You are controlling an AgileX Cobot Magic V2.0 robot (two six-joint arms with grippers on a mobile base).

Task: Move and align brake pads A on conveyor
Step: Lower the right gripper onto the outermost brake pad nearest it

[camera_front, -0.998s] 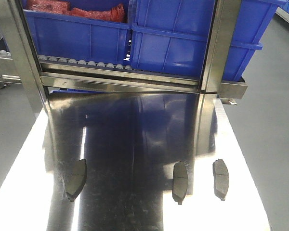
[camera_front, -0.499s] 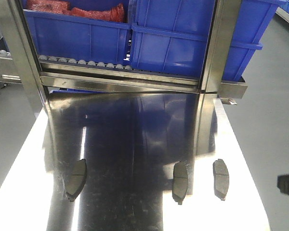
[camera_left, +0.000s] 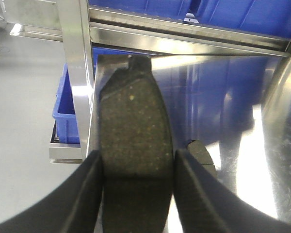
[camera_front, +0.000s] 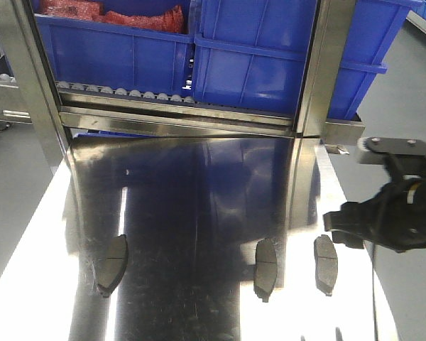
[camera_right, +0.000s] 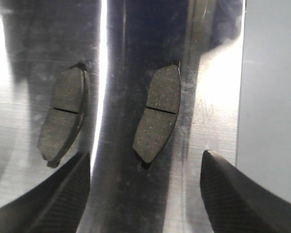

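Left claw [camera_left: 136, 167] clenched on held pad [camera_left: 132, 116], centre frame. Right claw [camera_right: 145, 162] gapes over rightmost pad [camera_right: 157, 114], lower right on steel table [camera_front: 199, 185]. If I pinch off-centre, slick steel lets it skate off.

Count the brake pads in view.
4. Three lie on the steel tabletop: left pad, centre pad, right pad. The left end effector grips the fourth pad. Others could be out of frame.
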